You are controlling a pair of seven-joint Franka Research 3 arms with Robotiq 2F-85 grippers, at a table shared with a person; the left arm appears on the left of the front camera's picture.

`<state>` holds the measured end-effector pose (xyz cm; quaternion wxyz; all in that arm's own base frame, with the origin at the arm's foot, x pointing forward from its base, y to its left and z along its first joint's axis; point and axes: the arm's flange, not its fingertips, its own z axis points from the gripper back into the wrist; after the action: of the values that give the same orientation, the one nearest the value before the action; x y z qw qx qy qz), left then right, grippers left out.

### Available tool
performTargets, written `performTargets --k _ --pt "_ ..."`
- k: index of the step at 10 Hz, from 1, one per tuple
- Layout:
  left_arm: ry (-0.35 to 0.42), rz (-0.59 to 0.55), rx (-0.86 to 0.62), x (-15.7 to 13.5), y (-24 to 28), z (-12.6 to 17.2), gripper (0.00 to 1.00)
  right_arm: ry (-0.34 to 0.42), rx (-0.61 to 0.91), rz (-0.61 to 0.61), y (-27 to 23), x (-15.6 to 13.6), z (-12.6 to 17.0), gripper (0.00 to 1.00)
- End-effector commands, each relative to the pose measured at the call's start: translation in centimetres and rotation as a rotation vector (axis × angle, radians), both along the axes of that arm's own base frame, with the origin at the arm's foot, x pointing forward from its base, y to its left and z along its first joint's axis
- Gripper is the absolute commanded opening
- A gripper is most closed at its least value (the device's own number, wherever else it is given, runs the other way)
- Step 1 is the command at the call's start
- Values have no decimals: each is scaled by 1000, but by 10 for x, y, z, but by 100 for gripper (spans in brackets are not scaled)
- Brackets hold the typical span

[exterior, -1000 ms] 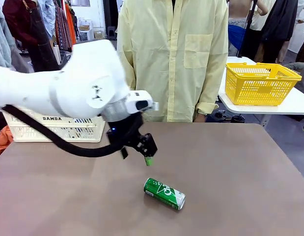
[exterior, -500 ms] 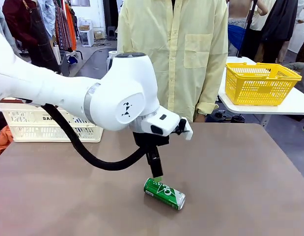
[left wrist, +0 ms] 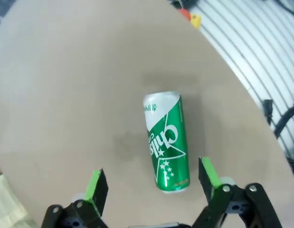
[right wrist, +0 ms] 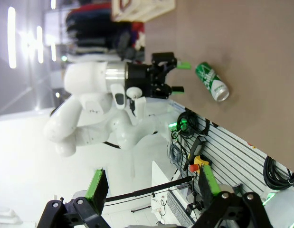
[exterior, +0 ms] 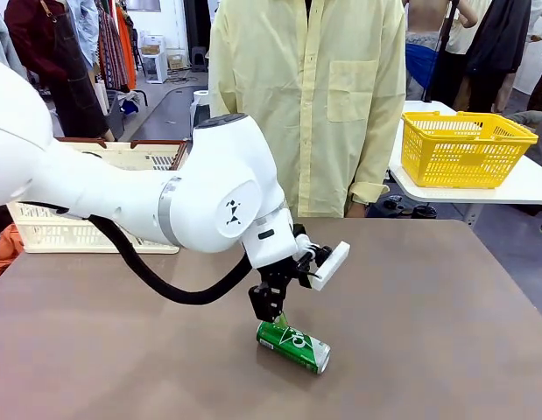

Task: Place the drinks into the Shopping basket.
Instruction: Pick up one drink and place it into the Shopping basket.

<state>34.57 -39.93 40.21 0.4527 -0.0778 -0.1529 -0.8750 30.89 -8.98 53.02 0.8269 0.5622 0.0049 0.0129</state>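
Observation:
One green drink can with white lettering lies on its side on the brown table, in front of the middle. My left gripper hangs open just above the can's left end, fingers pointing down. In the left wrist view the can lies lengthwise between the green pads, apart from both. The cream-white Shopping basket stands at the table's far left, partly behind my left arm. My right gripper is open and holds nothing, looking from far off at the can.
A person in a pale yellow shirt stands at the far edge of the table. A yellow mesh basket sits on a white side table at the right. The brown tabletop is bare to the right of the can.
My left arm has swung right, away from the basket, and come down over the green can with its wrist turned. The can has not moved.

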Motion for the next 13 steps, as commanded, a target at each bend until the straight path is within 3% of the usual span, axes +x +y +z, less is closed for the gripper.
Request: performTargets --k 1,2,3,5,9,13 --pt "33 154 56 4 10 5 100 -16 -12 18 -2 -2 0 100" --pt "0 0 0 0 0 0 100 -16 -12 18 -2 -2 0 100" --pt "23 31 37 0 -6 -10 100 -16 -12 18 -2 -2 0 100" --pt "108 -14 99 -2 -17 -41 100 -16 -12 18 -2 -2 0 100" --pt "135 -22 210 0 -40 -80 100 -16 -12 18 -2 -2 0 100" --pt "147 -14 249 4 -49 -92 100 -16 -12 18 -2 -2 0 100"
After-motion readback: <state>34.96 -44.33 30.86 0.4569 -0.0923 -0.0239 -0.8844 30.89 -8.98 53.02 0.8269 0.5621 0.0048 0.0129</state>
